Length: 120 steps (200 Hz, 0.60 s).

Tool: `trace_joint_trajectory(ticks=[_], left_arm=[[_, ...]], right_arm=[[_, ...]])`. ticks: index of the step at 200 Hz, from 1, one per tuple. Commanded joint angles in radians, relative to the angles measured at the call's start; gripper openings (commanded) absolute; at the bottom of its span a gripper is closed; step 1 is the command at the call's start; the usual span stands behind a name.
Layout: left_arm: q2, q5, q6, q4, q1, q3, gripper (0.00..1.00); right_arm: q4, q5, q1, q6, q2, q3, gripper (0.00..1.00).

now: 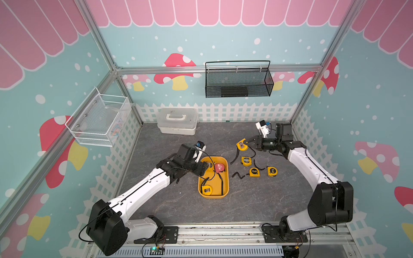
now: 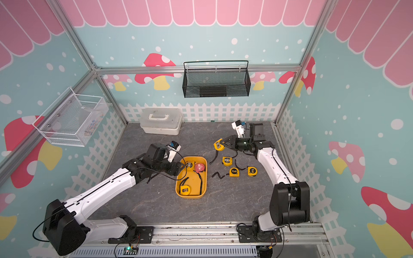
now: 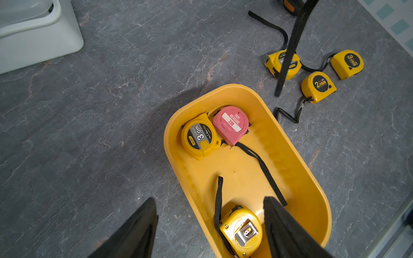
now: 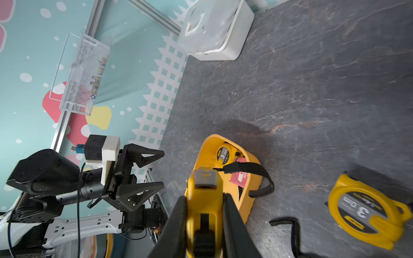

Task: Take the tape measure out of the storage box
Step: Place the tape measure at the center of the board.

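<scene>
A: While hanging over the tray (image 1: 227, 178), how wide, left gripper (image 1: 207, 167)?
B: Partly spread, holding nothing, by the pink tape measure (image 3: 231, 124) at the tray's 12 o'clock end.
A: And right gripper (image 1: 247, 143)?
B: Squeezed tight on a yellow tape measure (image 1: 241, 145), outside the tray, at its 1 o'clock.
</scene>
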Motion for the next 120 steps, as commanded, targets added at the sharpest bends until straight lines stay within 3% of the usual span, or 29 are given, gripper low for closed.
trace_joint_trajectory(ticks=[1,67,120], left_arm=[[0.017,0.031,0.021,0.032,0.01,0.016,0.76],[0.016,0.052,0.008,0.088,0.014,-0.036,0.76],[0.014,0.069,0.0,0.102,0.014,-0.065,0.76]], right_arm=[[-0.114,0.013,-0.055,-0.079,-0.035,0.01,0.22],[-0.177,0.053,-0.194,-0.151,-0.014,-0.022,0.22],[-0.189,0.171,-0.271,-0.171,0.058,-0.055,0.22]])
